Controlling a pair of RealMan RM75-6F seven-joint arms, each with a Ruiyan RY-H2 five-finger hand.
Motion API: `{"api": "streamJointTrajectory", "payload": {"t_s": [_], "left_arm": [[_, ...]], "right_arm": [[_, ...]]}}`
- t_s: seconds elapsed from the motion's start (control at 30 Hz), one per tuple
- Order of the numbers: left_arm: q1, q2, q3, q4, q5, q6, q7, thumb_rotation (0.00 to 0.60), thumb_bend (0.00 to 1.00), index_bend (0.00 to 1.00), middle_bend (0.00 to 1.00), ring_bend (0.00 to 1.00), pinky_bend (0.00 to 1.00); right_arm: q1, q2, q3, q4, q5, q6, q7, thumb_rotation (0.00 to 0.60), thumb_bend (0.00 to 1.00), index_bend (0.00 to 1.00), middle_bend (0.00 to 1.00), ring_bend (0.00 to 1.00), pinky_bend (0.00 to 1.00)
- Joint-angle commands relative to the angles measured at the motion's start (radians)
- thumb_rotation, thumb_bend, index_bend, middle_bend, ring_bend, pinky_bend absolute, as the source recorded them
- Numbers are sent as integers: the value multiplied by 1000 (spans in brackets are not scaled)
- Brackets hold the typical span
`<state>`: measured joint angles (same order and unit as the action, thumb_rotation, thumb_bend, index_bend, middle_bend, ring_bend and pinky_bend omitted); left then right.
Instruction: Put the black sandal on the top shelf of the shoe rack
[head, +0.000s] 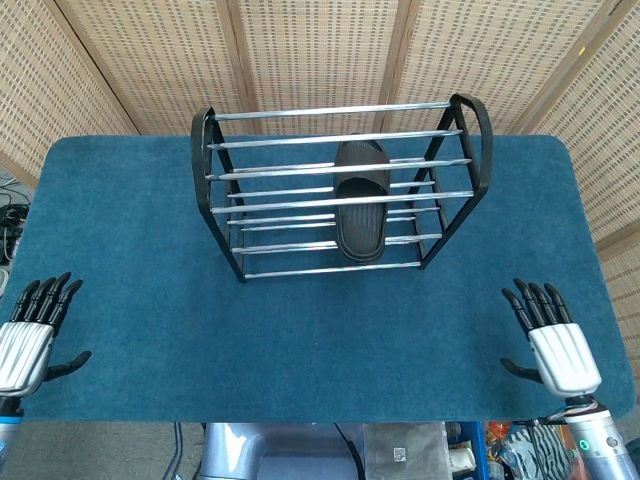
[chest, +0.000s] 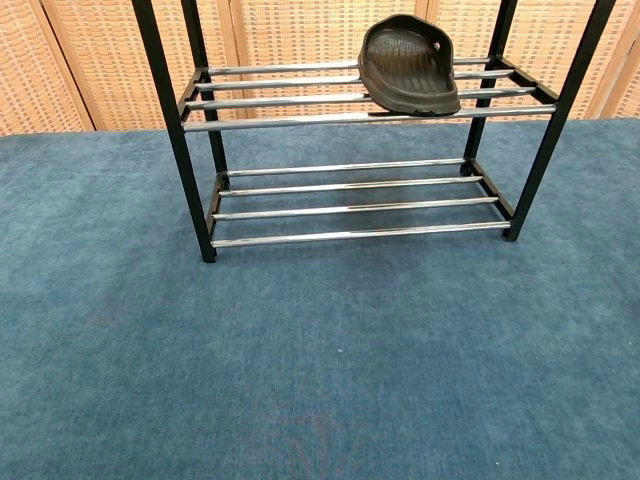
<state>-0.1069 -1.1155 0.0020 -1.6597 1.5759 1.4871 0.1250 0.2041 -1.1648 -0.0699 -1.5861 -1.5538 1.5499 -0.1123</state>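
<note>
The black sandal (head: 361, 200) (chest: 408, 66) lies flat across the chrome rails of the shoe rack (head: 300, 111) (chest: 172, 140), right of its middle, with nothing touching it. In the chest view it sits on the upper of the two shelves shown, and the posts run on above the frame. In the head view some chrome rails cross over it. My right hand (head: 555, 340) hovers at the table's front right, fingers spread and holding nothing. My left hand (head: 28, 335) is at the front left edge, also spread and holding nothing. Neither hand shows in the chest view.
The rack stands at the back middle of a blue carpeted table (head: 300, 340). Wicker screens (head: 320, 50) close off the back. The lower shelf (chest: 350, 200) holds nothing.
</note>
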Motion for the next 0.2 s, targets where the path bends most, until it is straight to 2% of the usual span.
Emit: {"api": "streamJointTrajectory", "payload": {"t_s": [0.03,0.2], "left_arm": [[3,-8,3,-4,2,1,17,600,177,0,0,0,0],[3,-11,5,-6,3,-3,29,600,176,0,0,0,0]], "right_arm": [[-38,-11,19,-28,21,38,51,600,0,0,0,0,0],[-60,-11,43,-35,30,58,61,600,0,0,0,0,0]]}}
